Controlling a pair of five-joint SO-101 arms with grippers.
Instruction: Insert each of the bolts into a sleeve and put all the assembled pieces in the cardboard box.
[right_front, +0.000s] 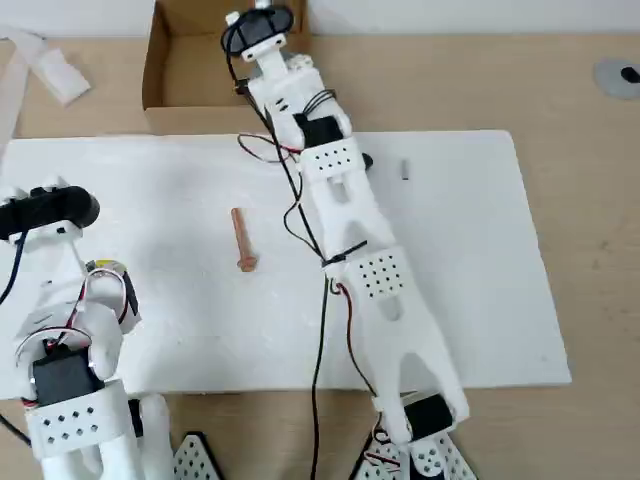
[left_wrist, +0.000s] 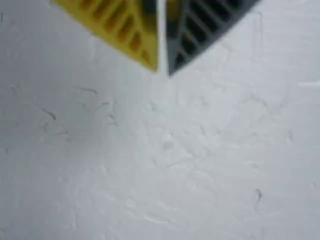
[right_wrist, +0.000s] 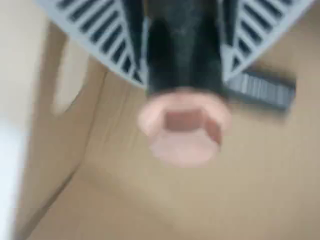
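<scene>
The right gripper (right_wrist: 183, 82) clamps a black sleeve (right_wrist: 182, 47) containing a pink bolt (right_wrist: 183, 127), above the cardboard box (right_wrist: 150, 205). The left gripper (left_wrist: 161, 69) is closed, empty, over the white foam sheet (left_wrist: 160, 165).

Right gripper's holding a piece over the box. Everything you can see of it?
The piece is a black sleeve with a pale pink bolt head sticking out of its free end; the head looks flanged, with a flat end face, and plastic-like. The right gripper is shut on the sleeve, grey ribbed fingers on either side. It hangs over the cardboard box, seemingly clear of its floor.
</scene>
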